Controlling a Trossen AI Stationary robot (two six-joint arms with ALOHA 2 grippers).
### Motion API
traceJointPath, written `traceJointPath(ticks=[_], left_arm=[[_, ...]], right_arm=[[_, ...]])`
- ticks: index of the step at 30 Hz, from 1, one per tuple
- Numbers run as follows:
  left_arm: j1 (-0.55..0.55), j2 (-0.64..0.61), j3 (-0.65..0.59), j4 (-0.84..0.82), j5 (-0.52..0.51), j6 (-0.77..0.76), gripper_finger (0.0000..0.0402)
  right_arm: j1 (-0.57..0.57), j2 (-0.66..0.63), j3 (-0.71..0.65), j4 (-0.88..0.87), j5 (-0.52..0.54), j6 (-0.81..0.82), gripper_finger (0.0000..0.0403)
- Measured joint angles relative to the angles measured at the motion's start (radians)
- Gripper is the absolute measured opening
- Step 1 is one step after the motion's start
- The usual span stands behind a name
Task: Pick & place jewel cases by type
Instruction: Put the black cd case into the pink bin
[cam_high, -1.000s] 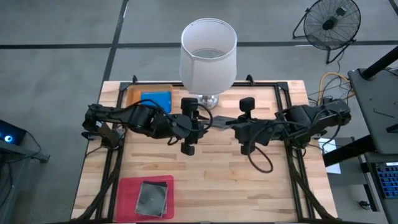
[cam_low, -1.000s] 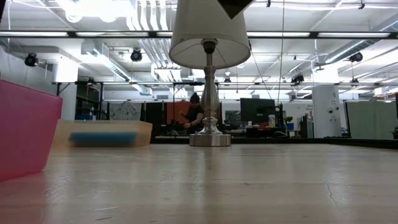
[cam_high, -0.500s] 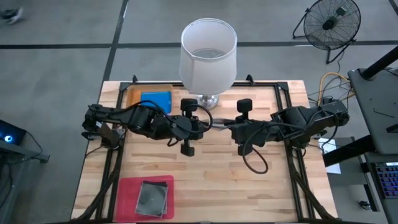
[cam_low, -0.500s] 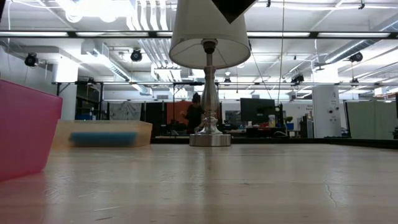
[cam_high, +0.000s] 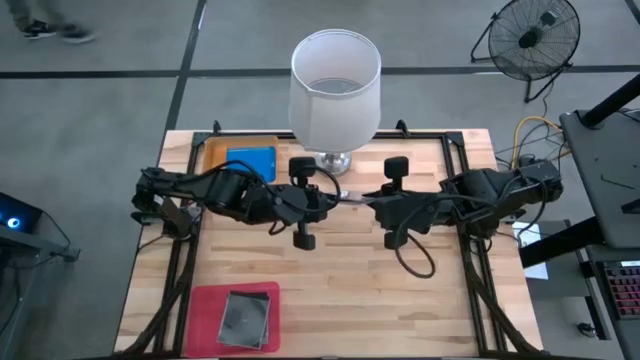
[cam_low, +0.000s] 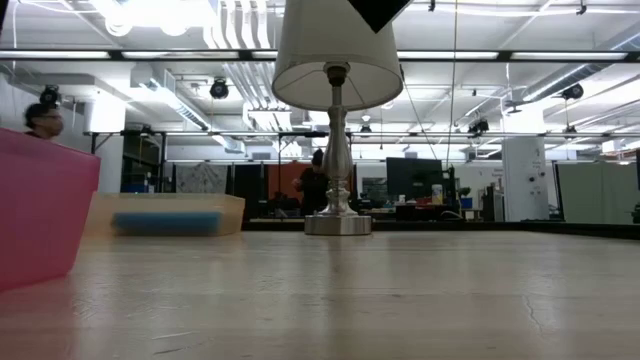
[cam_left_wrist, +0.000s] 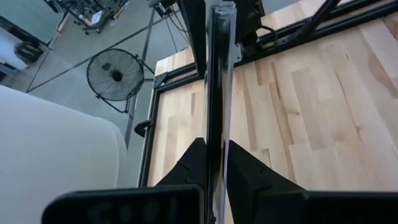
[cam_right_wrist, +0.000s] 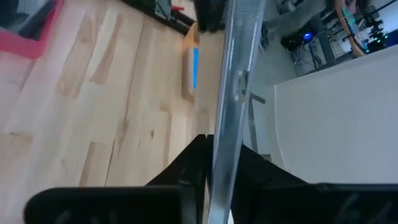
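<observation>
Both arms stretched inward mid-table, left gripper (cam_high: 335, 200) and right gripper (cam_high: 365, 201) facing, fingers (cam_left_wrist: 193, 163) clamped.

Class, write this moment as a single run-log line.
phase: mid-air handover | left claw: shut on grey case | right claw: shut on same case | orange tray: blue case | pink tray: grey disc case

grey case (cam_high: 351, 199) midair; blue (cam_high: 250, 163), grey (cam_high: 244, 318) prob in trays

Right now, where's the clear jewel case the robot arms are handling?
The clear jewel case is held edge-on above mid-table, in front of the lamp, clamped between the left claw and right claw.
</observation>
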Motion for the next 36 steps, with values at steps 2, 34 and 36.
traceJointPath(ticks=[2, 34, 36], left_arm=[[0.0, -0.002, 0.001, 0.002, -0.004, -0.003, 0.0006], [0.015, -0.201, 0.002, 0.243, 0.122, -0.071, 0.0004], [0.014, -0.224, 0.002, 0.304, 0.18, -0.069, 0.0004]], right_arm=[[0.001, -0.004, 0.023, 0.006, 0.0, -0.002, 0.0052], [0.053, -0.119, 0.338, -0.278, 0.003, 0.43, 0.0124], [0.053, -0.119, 0.321, -0.295, 0.003, 0.434, 0.012]])
